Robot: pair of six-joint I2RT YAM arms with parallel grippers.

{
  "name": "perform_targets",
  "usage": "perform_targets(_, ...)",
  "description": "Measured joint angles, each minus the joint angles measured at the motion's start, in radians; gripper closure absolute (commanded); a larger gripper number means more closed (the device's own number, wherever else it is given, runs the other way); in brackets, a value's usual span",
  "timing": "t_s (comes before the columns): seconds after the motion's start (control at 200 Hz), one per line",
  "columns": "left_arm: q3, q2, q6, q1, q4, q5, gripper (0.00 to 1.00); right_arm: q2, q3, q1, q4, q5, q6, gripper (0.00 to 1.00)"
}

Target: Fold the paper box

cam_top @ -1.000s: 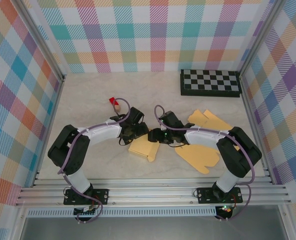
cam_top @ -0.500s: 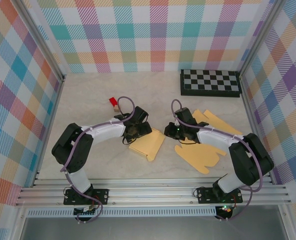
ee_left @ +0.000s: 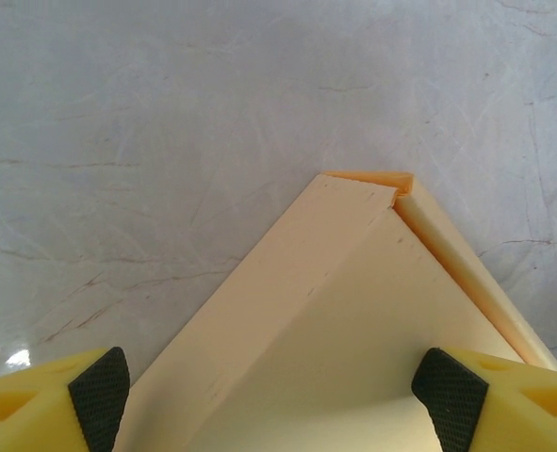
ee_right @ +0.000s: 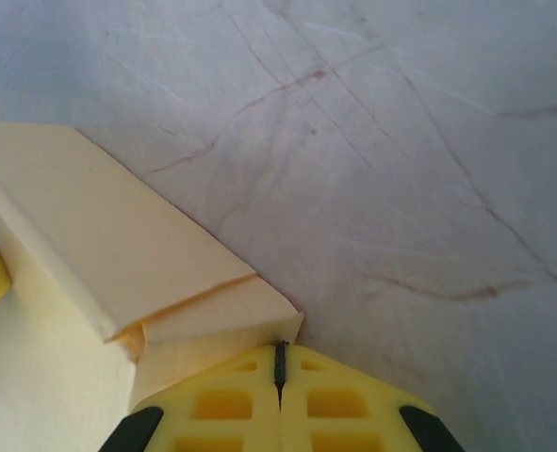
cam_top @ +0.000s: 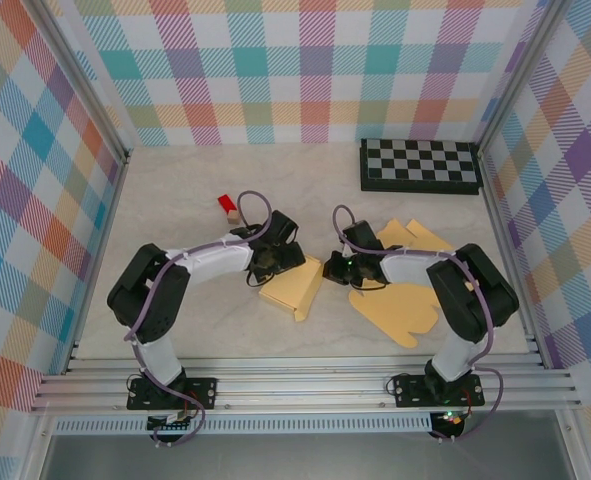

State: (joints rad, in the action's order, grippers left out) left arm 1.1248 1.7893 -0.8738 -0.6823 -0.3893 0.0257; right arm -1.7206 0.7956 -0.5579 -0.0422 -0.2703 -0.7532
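A pale, marbled tabletop (cam_top: pixel 175 180) carries a partly folded tan paper box (cam_top: pixel 293 290) near its centre. A flat cardboard cutout (cam_top: pixel 400 315) lies just to its right, with more cardboard pieces (cam_top: pixel 415 238) farther back. A checkerboard (cam_top: pixel 420 165) lies at the far right. A small red block (cam_top: pixel 226 205) sits left of centre.

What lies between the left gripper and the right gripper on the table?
A corner of the box lies there, as the top view shows. The left gripper is open over it; the right gripper, shut, is at its edge.
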Motion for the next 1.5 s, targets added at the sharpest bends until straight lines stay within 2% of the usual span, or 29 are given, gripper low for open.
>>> perform_targets(0.42,0.077,0.068,0.033,-0.003,-0.007,-0.011,0.19,-0.036,0.003,0.005,-0.098,0.023,0.028,0.92)
perform_targets(0.62,0.097,0.074,0.018,-0.003,-0.037,0.01,0.19,-0.014,0.014,0.006,-0.035,0.056,0.069,0.73)
perform_targets(0.715,0.098,0.074,0.002,-0.003,-0.035,0.015,0.19,0.058,0.009,-0.016,0.024,0.055,0.136,0.72)
perform_targets(0.795,0.098,0.074,-0.005,-0.004,-0.027,0.018,0.19,0.146,-0.01,-0.043,0.039,0.033,0.193,0.65)
perform_targets(0.9,0.098,0.074,-0.008,-0.005,-0.027,0.021,0.19,0.272,-0.043,-0.095,0.045,0.028,0.302,0.61)
perform_targets(1.055,0.098,0.074,-0.008,-0.004,-0.03,0.025,0.19,0.395,-0.114,-0.273,0.05,0.134,0.519,0.47)
perform_targets(1.12,0.098,0.074,-0.008,-0.003,-0.03,0.025,0.19,0.402,-0.145,-0.313,0.051,0.16,0.585,0.46)
perform_targets(1.24,0.095,0.071,-0.008,0.001,-0.029,0.027,0.19,0.375,-0.181,-0.312,0.069,0.217,0.662,0.44)
perform_targets(1.5,0.075,0.059,-0.008,0.011,-0.014,0.016,0.19,0.275,-0.21,-0.322,0.049,0.255,0.731,0.42)
